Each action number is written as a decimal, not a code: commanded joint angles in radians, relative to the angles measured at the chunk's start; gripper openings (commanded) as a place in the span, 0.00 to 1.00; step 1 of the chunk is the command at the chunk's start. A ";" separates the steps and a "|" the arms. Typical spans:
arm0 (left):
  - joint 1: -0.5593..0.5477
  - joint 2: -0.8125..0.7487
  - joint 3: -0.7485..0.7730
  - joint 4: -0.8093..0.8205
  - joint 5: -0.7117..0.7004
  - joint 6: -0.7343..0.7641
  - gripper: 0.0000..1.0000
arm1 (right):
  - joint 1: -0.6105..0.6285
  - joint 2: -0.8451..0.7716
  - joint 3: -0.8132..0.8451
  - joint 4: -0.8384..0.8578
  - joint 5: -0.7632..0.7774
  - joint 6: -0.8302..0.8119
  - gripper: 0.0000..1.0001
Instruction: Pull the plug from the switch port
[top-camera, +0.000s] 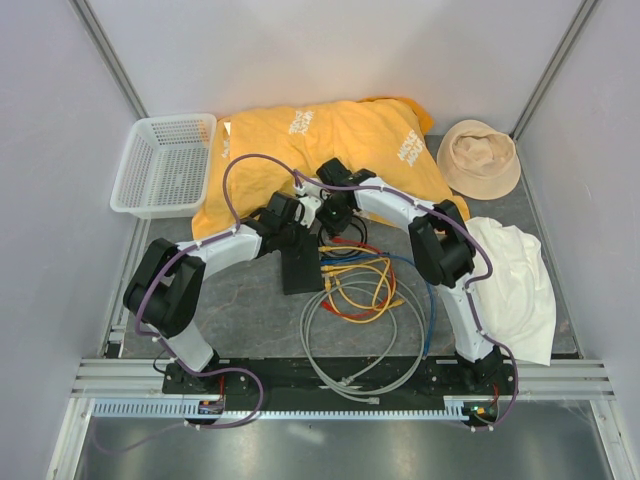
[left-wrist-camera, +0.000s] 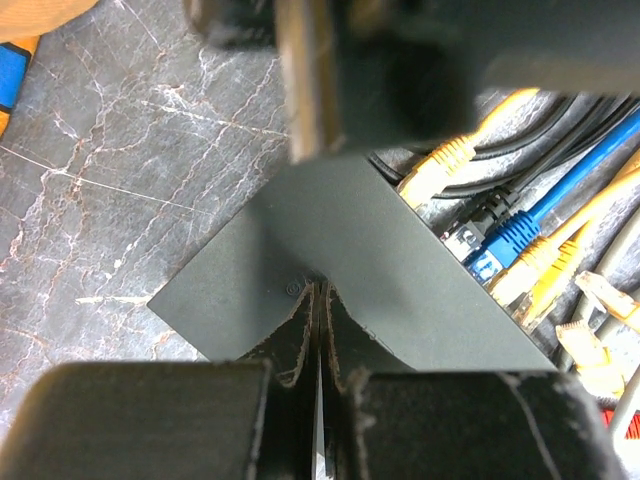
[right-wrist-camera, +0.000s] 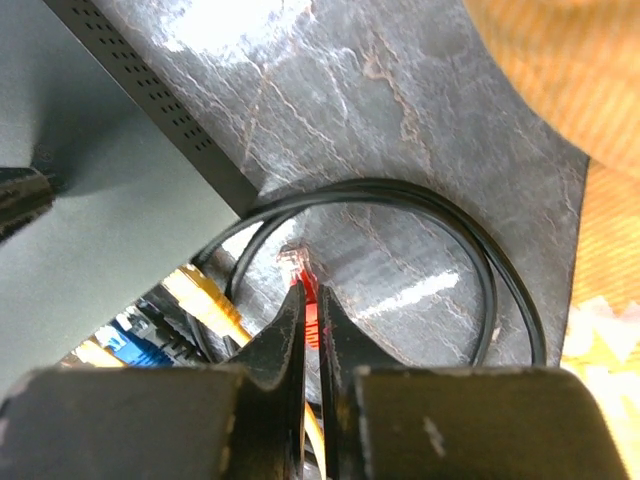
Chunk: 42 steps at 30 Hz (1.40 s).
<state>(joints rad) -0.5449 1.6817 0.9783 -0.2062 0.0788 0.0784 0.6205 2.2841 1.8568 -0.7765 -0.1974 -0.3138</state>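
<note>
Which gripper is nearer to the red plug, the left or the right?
Right. The right gripper is shut on the red plug, beside the switch. The left gripper is shut, tips on the switch top, away from the plug.

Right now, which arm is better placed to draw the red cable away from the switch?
Right: the right gripper is shut on the red cable; the left gripper is closed, empty, against the switch lid.

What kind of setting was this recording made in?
Probably a lab test cell, not a real server room: plain white walls on aluminium framing enclose a small table. A network switch with patch cables lies among staged props: a yellow shirt, a hat and a basket.
</note>
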 joint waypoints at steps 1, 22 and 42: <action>-0.021 0.061 -0.018 -0.088 0.010 0.043 0.02 | -0.057 0.054 -0.116 -0.101 0.150 -0.080 0.18; -0.024 0.020 -0.038 -0.070 0.024 0.055 0.02 | -0.125 -0.109 -0.214 -0.087 -0.063 -0.148 0.51; -0.023 0.003 -0.056 -0.055 0.033 0.060 0.02 | -0.192 -0.133 -0.217 -0.113 -0.132 -0.234 0.38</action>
<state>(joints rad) -0.5533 1.6650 0.9554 -0.1814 0.0807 0.1215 0.4217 2.1681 1.6752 -0.8261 -0.3344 -0.5083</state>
